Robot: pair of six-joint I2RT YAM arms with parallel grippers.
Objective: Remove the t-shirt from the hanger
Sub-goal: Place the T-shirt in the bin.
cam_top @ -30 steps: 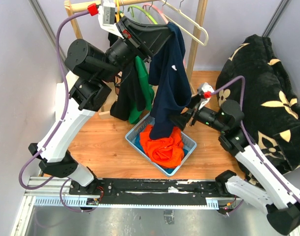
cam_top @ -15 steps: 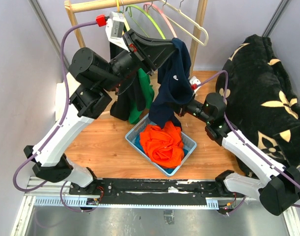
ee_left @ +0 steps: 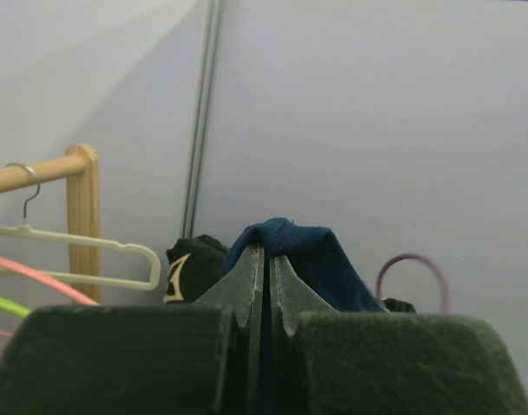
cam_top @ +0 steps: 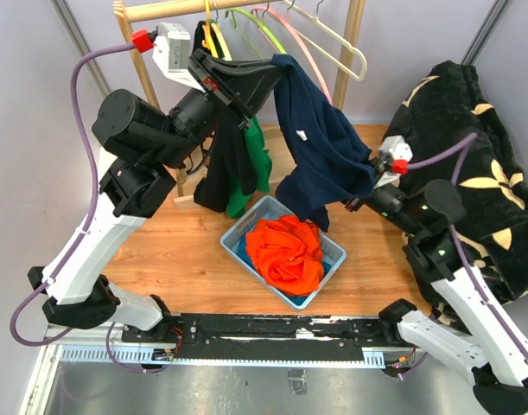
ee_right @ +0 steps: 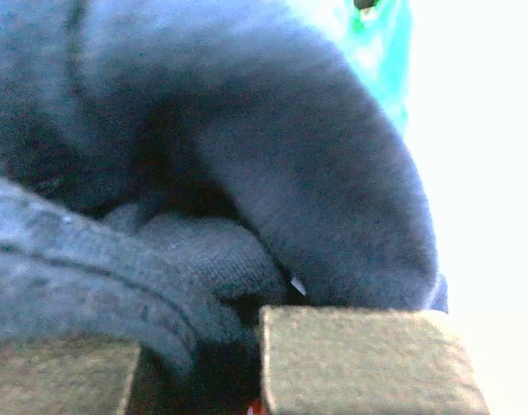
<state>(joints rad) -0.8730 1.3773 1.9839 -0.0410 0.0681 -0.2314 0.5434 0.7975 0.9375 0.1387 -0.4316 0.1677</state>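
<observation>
Nearest item: basket (cam_top: pixel 334 252) on the tabletop (cam_top: pixel 186 259), holding an orange garment (cam_top: pixel 285 251).

Right hand (cam_top: pixel 363 192): up and to the right of the basket, forearm roughly level and pointing left. It is closed on a bunched lower fold of the t-shirt (cam_top: pixel 320 147). The wrist view shows navy cloth (ee_right: pixel 246 173) packed against one pad (ee_right: pixel 367 359).

T-shirt: hangs above and behind the basket, clear of it. Its long axis slants from the right hand up and left to the left hand, stretched fairly taut between them.

Left hand (cam_top: pixel 270 73): high above the basket's far side, arm raised and reaching right. Jaws are pinched narrow on the shirt's top edge, which peaks over the fingertips (ee_left: pixel 289 242).

Hanger: none discernible inside the cloth; whether it is free cannot be confirmed.

Judgement: the right hand is nearer the loose end, so further separation would come from it drawing away along the slant.

Farthest: wooden rail (cam_top: pixel 186 9) with spare hangers (cam_top: pixel 333 39), beyond the basket.
</observation>
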